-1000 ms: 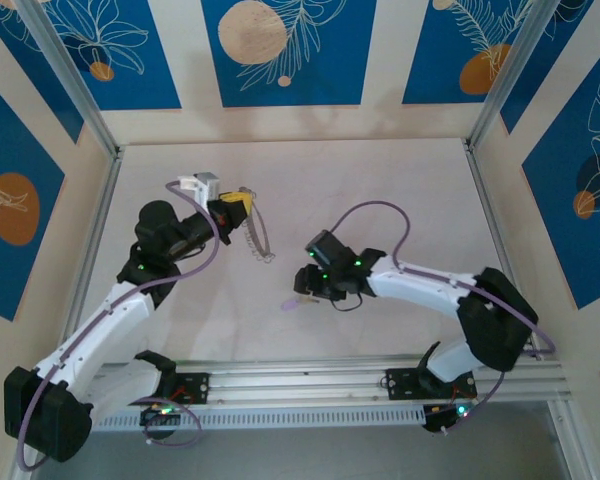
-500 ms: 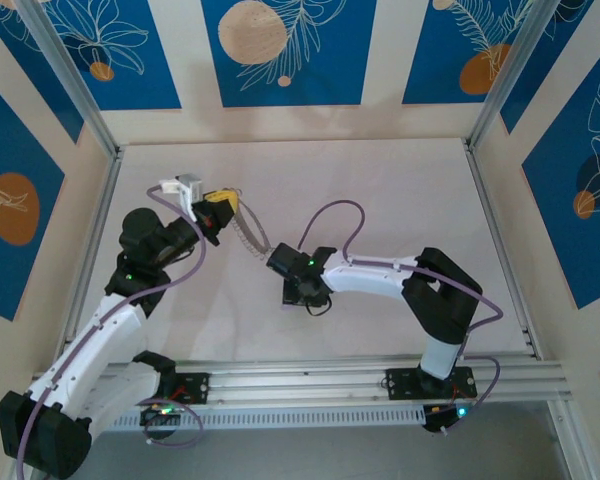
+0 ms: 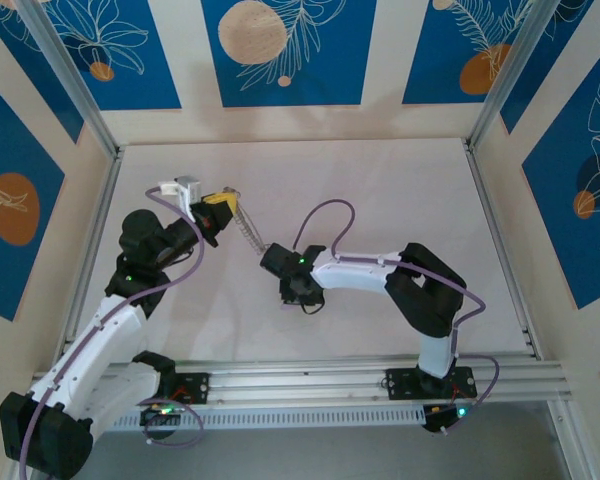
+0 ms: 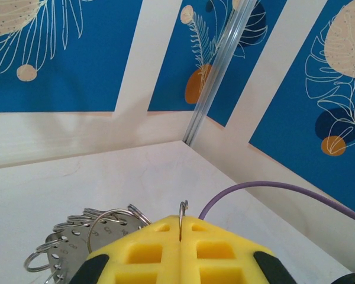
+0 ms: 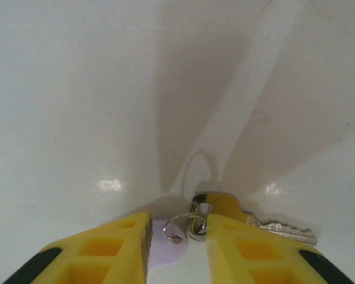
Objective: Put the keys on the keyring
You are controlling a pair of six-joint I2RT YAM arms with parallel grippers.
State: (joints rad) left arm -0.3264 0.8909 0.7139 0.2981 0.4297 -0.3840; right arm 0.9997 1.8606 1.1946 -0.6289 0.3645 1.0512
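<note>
My left gripper (image 3: 224,204) (image 4: 180,228) is shut on the thin wire of the keyring (image 3: 246,232), which hangs over the table to its right. The ring's wire (image 4: 181,212) stands up between the yellow fingers, and several small silver loops (image 4: 77,236) fan out to the left. My right gripper (image 3: 297,293) (image 5: 177,229) points down at the table just right of the keyring's lower end. Its jaws stand apart around a key lying flat: lilac tag (image 5: 167,251), a small wire loop (image 5: 182,227), and a silver blade (image 5: 284,229) poking out past the right finger.
The pale tabletop (image 3: 400,200) is walled by blue-and-cream panels with metal posts (image 3: 75,95). A purple cable (image 3: 325,215) arcs over the right wrist, another (image 4: 272,188) passes by the left fingers. The arms' rail (image 3: 300,380) runs along the near edge.
The right arm has swung left towards the keyring and come down over the key, its jaws narrowing around it. The left arm drew slightly left with the keyring, then held still.
</note>
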